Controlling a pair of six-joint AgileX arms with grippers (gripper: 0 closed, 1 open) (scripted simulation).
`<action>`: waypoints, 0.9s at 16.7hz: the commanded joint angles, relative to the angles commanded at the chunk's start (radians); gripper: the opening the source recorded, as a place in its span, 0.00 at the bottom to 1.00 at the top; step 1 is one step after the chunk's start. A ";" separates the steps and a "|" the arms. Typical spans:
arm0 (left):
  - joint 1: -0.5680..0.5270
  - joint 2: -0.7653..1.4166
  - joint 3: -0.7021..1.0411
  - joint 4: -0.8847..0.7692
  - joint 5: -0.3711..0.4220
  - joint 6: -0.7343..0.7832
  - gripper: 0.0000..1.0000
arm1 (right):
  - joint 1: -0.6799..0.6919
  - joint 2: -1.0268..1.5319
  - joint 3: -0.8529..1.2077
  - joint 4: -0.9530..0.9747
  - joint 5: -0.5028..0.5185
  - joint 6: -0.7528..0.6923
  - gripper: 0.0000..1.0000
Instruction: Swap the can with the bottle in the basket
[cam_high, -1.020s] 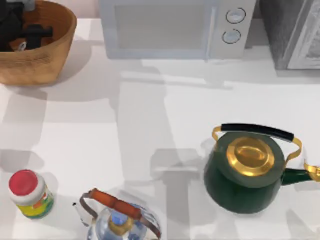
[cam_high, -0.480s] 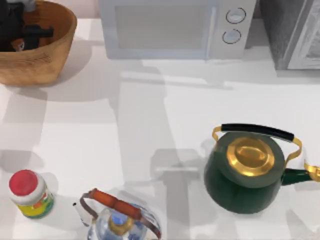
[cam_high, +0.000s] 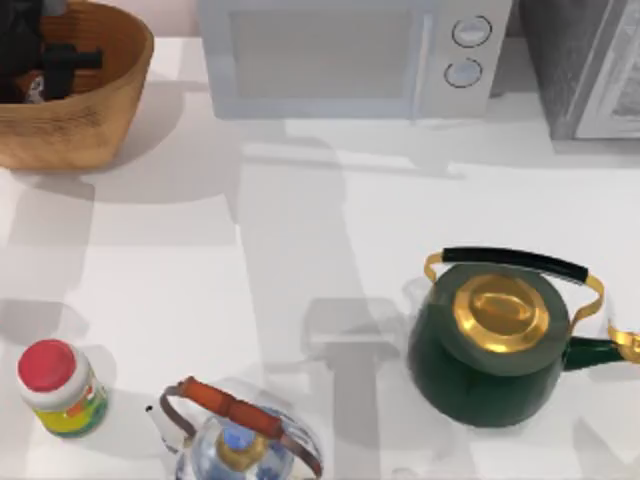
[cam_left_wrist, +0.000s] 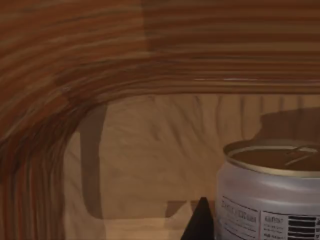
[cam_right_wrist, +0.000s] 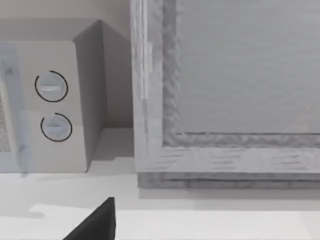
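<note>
- My left gripper (cam_high: 35, 75) is down in the basket (cam_high: 95, 120) beside the can (cam_left_wrist: 270, 195); grip state unclear.
- Bottle (cam_high: 60, 388) stands front left on the table.

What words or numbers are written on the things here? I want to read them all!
None can be read.
Can: small grey print and a barcode on its side, too blurred to read.
Bottle: yellow-and-green label, print too small to read.
Microwave: two round dials, no readable marks.
Left gripper is down in the basket, beside the can.
</note>
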 joint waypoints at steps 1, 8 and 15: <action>-0.002 -0.041 -0.041 0.021 -0.013 -0.002 0.00 | 0.000 0.000 0.000 0.000 0.000 0.000 1.00; -0.036 -0.623 -0.609 0.268 -0.134 -0.008 0.00 | 0.000 0.000 0.000 0.000 0.000 0.000 1.00; -0.068 -1.540 -1.458 0.635 -0.181 -0.018 0.00 | 0.000 0.000 0.000 0.000 0.000 0.000 1.00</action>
